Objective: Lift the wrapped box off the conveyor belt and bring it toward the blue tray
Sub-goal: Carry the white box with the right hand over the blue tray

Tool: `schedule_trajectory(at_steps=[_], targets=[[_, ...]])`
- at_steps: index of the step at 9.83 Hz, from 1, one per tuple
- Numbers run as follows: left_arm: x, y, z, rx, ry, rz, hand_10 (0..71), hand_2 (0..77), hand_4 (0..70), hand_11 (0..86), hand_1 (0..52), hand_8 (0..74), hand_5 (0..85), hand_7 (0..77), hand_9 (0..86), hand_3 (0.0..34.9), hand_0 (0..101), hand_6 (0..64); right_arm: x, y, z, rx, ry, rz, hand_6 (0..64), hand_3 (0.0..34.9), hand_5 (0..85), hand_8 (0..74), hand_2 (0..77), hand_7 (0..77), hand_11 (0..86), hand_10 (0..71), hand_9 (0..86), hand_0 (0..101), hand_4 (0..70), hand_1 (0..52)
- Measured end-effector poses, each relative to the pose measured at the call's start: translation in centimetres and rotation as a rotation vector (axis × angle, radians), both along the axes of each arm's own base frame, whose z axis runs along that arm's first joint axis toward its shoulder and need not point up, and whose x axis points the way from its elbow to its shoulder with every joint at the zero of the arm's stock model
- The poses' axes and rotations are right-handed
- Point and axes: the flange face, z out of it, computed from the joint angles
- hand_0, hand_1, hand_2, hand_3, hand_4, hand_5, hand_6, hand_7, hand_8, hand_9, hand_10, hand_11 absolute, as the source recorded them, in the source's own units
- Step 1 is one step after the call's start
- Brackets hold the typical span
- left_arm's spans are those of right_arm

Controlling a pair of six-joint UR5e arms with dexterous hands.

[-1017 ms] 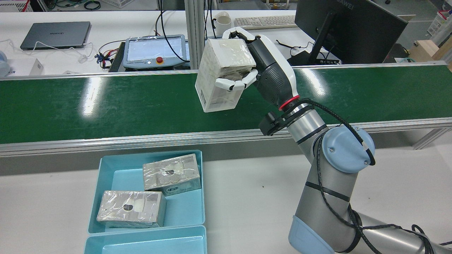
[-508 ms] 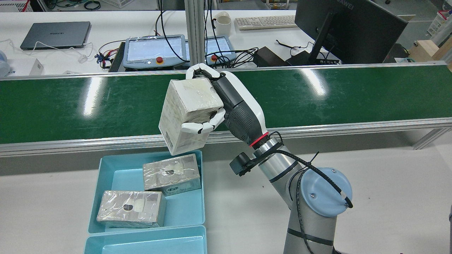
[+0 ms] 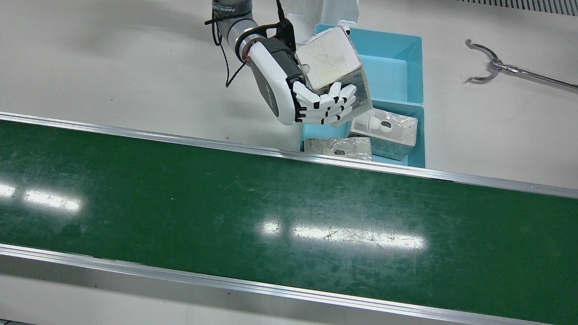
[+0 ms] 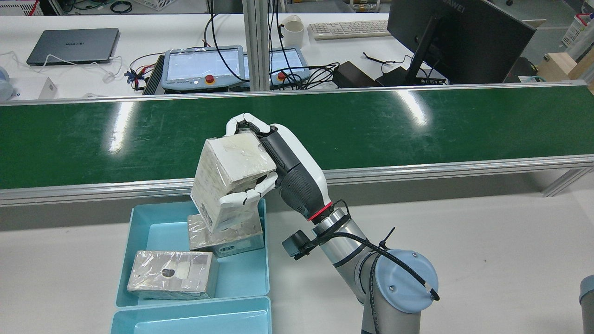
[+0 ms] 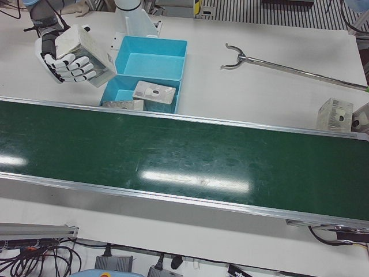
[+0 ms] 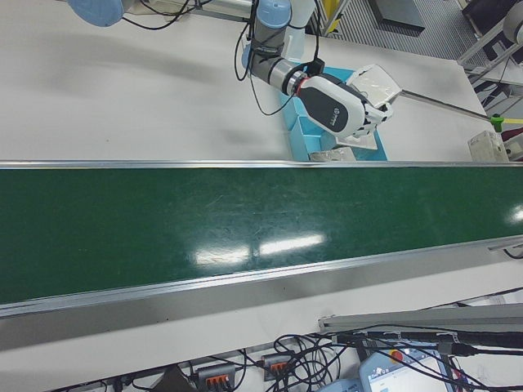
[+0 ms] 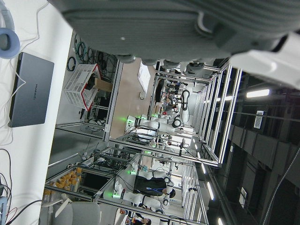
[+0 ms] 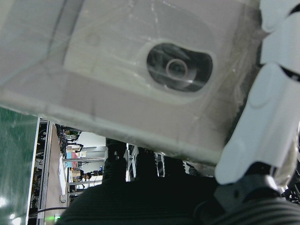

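Note:
My right hand [image 4: 283, 171] is shut on the wrapped box [image 4: 227, 178], a pale film-covered box held tilted in the air. It hangs just over the belt-side right corner of the blue tray [image 4: 124, 260], above one of the two wrapped boxes [image 4: 227, 241] [image 4: 171, 273] lying in that tray. The front view shows the hand [image 3: 289, 85], the held box [image 3: 327, 58] and the tray [image 3: 421, 135]. The right hand view is filled by the box [image 8: 140, 70] against the fingers [image 8: 267, 117]. The left hand view shows a grey part of my left hand [image 7: 154, 28] and mostly the lab beyond.
The green conveyor belt [image 4: 417, 125] runs across behind the tray with a metal rail [image 4: 93, 190] along its near edge. A second blue tray [image 4: 185, 320] adjoins the first. A long reacher tool [image 3: 492, 65] and a spare wrapped box [image 5: 334, 113] lie on the white table.
My right hand has carried the wrapped box off the belt, back toward the robot, left and down, from above the belt to just over the blue tray's corner.

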Motion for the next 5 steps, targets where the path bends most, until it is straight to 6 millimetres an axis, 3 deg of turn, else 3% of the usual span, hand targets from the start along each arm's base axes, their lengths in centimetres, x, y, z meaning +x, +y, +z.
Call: schedule_trajectory(at_steps=[2, 3, 4, 5], targets=[[0.0, 0.0, 0.0, 0.000, 0.000, 0.000, 0.5, 0.5, 0.0, 0.5, 0.0, 0.5, 1.1, 0.0, 0.0, 0.0, 0, 0.0, -1.2, 1.2, 0.0, 0.005, -0.001, -0.018, 45.3, 0.3, 65.4, 53.5, 16.4, 32.2, 38.2, 46.4, 36.5, 46, 14.2, 5.4], [0.0, 0.0, 0.0, 0.000, 0.000, 0.000, 0.5, 0.5, 0.0, 0.5, 0.0, 0.5, 1.1, 0.0, 0.0, 0.0, 0, 0.0, -1.7, 1.7, 0.0, 0.007, -0.002, -0.028, 45.8, 0.0, 64.4, 47.5, 14.7, 31.6, 36.5, 40.4, 37.1, 47, 15.3, 5.4], [0.0, 0.0, 0.0, 0.000, 0.000, 0.000, 0.5, 0.5, 0.0, 0.5, 0.0, 0.5, 0.5, 0.0, 0.0, 0.0, 0, 0.0, -2.0, 2.0, -0.1, 0.008, -0.003, -0.035, 48.5, 0.0, 59.5, 38.2, 11.4, 25.6, 27.3, 30.5, 27.8, 47, 18.0, 7.1], [0.0, 0.0, 0.0, 0.000, 0.000, 0.000, 0.5, 0.5, 0.0, 0.5, 0.0, 0.5, 1.1, 0.5, 0.0, 0.0, 0, 0.0, -2.1, 2.2, -0.2, 0.010, -0.004, -0.040, 48.5, 0.0, 59.5, 38.2, 11.4, 25.6, 27.3, 30.5, 27.8, 47, 18.0, 7.1]])
